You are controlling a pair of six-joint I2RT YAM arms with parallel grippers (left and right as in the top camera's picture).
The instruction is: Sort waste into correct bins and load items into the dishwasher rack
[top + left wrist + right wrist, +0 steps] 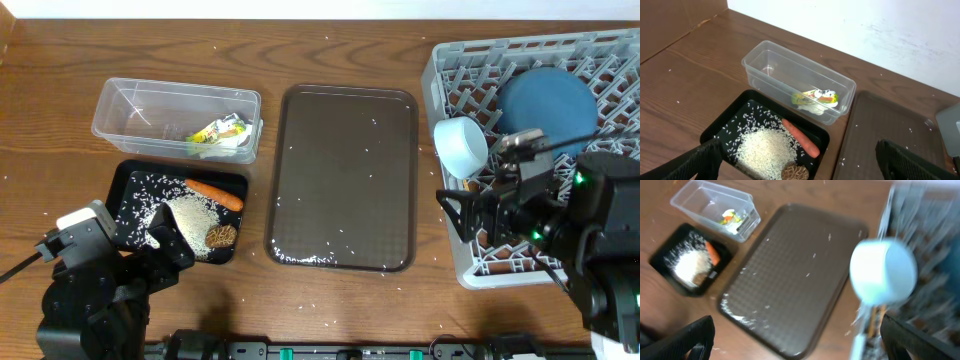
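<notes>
The clear tub (140,108) holds yellow-green wrappers (222,134) (816,98). The black tray (132,190) (727,121) in front of it carries white rice (192,215) (765,149), an orange carrot (216,194) (801,137) and a brown lump (222,236) (794,173). At the right, the grey rack (450,75) holds the dark-blue dish (548,105) and a white bowl (460,146) (883,270). My left gripper (160,243) (797,150) hangs open above the black tray's near end. My right gripper (462,210) (797,322) is open at the rack's left edge, below the bowl. Neither holds anything.
A large brown serving tray (345,178) (790,275) lies between the bins and the rack, with stray rice grains on it and on the wooden table. The right wrist view is blurred. A white wall (880,30) stands behind the table.
</notes>
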